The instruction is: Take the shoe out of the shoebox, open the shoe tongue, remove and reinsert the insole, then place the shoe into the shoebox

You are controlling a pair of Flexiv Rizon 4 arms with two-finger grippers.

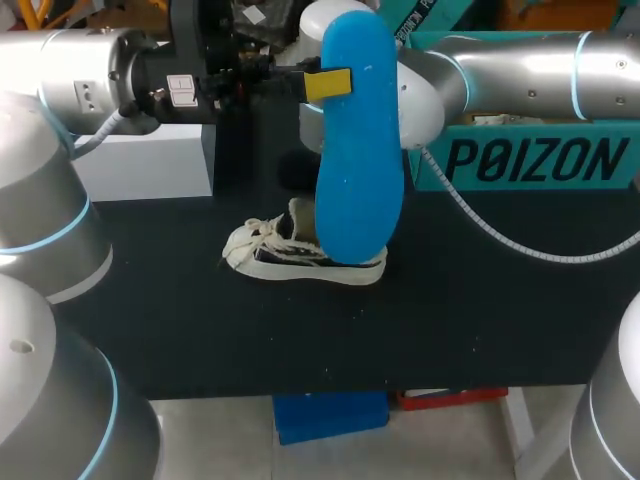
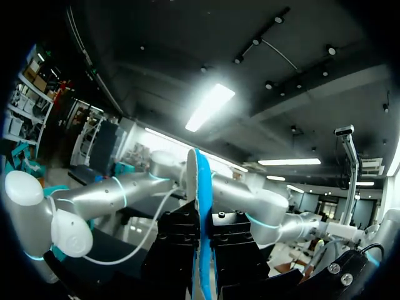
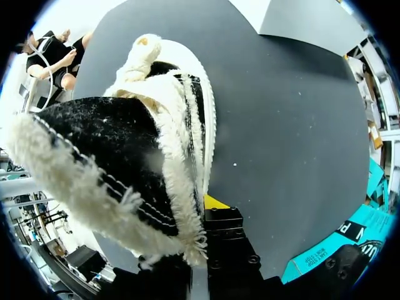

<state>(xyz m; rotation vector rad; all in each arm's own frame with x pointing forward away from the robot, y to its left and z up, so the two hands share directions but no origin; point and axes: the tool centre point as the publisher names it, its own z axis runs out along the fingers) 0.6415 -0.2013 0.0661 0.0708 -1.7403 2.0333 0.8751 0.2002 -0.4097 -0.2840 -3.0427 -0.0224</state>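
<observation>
My left gripper (image 1: pixel 328 85) is raised high over the table's middle and is shut on a blue insole (image 1: pixel 355 150), which hangs upright with its lower end in front of the shoe. In the left wrist view the insole (image 2: pixel 199 187) stands edge-on, clamped between the black fingers of the gripper (image 2: pixel 201 215). The low shoe (image 1: pixel 290 255), black canvas with white laces and sole, lies on the dark table. My right gripper (image 3: pixel 201 231) is shut on the frayed white edge of the shoe's black fabric (image 3: pixel 119 156). In the head view the insole hides it. The teal shoebox (image 1: pixel 540 160) stands at the back right.
A white box (image 1: pixel 150 160) sits at the back left of the black table (image 1: pixel 480 310). My right arm (image 1: pixel 520 70) stretches in front of the teal box. Bare dark tabletop lies in front of the shoe and to both its sides.
</observation>
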